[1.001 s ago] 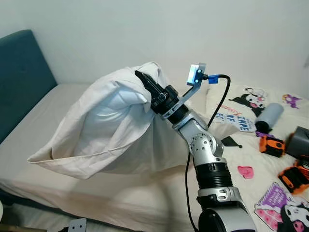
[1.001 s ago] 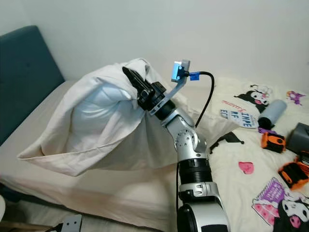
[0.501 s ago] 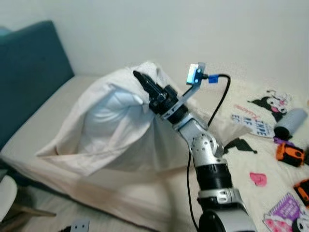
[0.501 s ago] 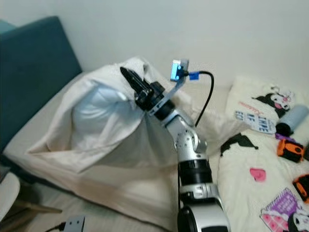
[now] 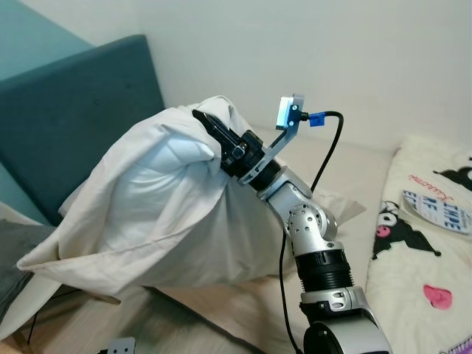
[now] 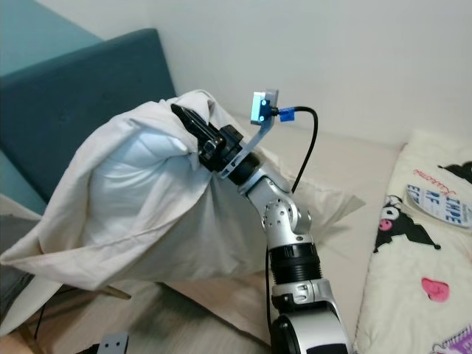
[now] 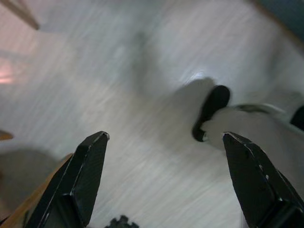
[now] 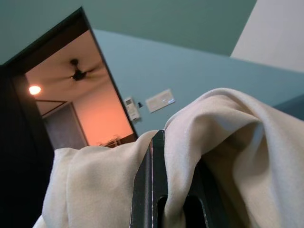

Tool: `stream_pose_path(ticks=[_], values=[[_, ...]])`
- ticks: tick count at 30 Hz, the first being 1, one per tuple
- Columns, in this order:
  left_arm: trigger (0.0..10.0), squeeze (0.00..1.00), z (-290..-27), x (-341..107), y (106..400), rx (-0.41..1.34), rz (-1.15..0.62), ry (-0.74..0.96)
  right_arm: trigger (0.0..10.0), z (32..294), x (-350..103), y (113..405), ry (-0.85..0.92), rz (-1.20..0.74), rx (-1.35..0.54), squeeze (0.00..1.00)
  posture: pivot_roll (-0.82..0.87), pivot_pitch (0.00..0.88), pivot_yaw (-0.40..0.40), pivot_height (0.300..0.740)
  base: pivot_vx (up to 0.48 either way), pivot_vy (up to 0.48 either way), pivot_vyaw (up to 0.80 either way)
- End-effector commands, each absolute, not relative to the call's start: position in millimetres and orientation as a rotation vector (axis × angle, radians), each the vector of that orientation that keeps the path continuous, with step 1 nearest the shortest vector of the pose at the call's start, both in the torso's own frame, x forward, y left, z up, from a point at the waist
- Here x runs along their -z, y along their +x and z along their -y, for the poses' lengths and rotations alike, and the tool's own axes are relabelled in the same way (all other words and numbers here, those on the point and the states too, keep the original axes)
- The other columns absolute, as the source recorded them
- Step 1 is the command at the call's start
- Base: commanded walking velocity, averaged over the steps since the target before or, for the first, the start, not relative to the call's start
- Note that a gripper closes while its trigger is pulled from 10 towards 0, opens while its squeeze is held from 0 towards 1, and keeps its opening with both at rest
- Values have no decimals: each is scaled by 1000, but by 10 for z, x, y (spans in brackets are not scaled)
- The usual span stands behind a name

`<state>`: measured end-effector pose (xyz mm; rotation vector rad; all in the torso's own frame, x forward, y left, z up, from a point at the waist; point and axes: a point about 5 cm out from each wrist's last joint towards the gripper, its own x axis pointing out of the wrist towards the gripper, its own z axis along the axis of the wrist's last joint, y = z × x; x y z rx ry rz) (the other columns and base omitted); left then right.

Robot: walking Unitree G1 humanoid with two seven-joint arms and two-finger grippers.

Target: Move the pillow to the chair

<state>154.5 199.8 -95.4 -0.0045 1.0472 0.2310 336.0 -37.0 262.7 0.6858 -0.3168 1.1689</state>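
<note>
The right end effector (image 5: 210,127) is raised in front of the robot, its two black fingers pressed together on a bunched fold at the top of the pillow (image 5: 158,210). In the right wrist view the pale cloth drapes over and between those fingers (image 8: 153,190), with a teal wall, a doorway and a ceiling fan (image 8: 77,72) behind it. The pillow is large, off-white and soft; it hangs free from that pinch, sagging down and to the robot's left, its lowest corner well below the end effector. It is lifted clear of the bed (image 5: 346,169) and hangs beside the bed's near edge, in front of the teal headboard (image 5: 81,110).

On the silver right arm (image 5: 310,243), just behind the pillow's top, a small bracket holds a glowing blue-lit camera module (image 5: 287,112), and a black cable (image 5: 328,147) loops from it down along the arm. To the right of the pillow, on the bed, lies a cream blanket printed with cartoon figures (image 5: 428,221) and a pink heart.

The left end effector (image 7: 164,183) points down at a pale wood-grain floor (image 7: 118,85), its fingers spread wide apart with nothing between them. A dark shoe-like shape and a blurred light form lie on the floor near it.
</note>
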Motion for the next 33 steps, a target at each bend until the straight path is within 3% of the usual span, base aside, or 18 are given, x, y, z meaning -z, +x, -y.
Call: stream_pose_path(ticks=[1,33], values=[[10000,0,-2044,962,1510,-230,-1062,19,10000,227,-2542,3234,789,336,-1200,0,-78,30,25,740,0,0,800],[10000,0,-2060,966,1495,-221,-1073,34,10000,108,-2436,3162,794,285,-1235,0,-75,25,26,740,0,0,800]])
